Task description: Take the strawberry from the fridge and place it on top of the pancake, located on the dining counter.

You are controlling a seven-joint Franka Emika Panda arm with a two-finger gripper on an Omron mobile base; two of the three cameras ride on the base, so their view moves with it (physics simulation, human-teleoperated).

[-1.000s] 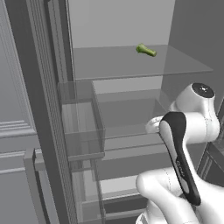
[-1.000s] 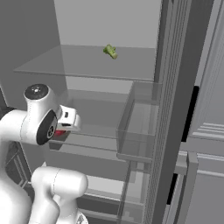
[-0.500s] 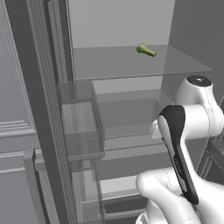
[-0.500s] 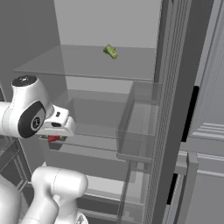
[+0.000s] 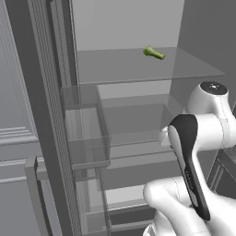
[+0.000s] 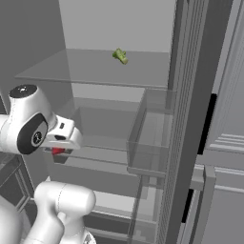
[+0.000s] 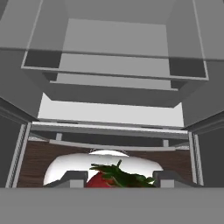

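The strawberry (image 7: 98, 180), red with green leaves, sits between my two dark fingertips (image 7: 72, 178) at the bottom of the hand view. My gripper (image 7: 119, 180) is shut on it. In the right base view the strawberry (image 6: 57, 151) shows as a red spot under the white hand, with the gripper (image 6: 59, 155) held in front of the fridge's lower shelves. The fridge (image 5: 138, 69) stands open, showing glass shelves (image 6: 95, 71) and a pale interior (image 7: 113, 74). The pancake and the dining counter are out of view.
A small green item (image 5: 153, 53) (image 6: 120, 56) lies on the upper glass shelf. Clear door bins (image 5: 85, 133) (image 6: 152, 138) hang on the open doors at either side. A grey panelled cabinet (image 6: 228, 143) flanks the fridge. Wooden floor (image 7: 35, 162) shows below the fridge.
The hand has drawn slightly back and sideways, away from the shelves, with the strawberry still in its grip. The green item has not moved.
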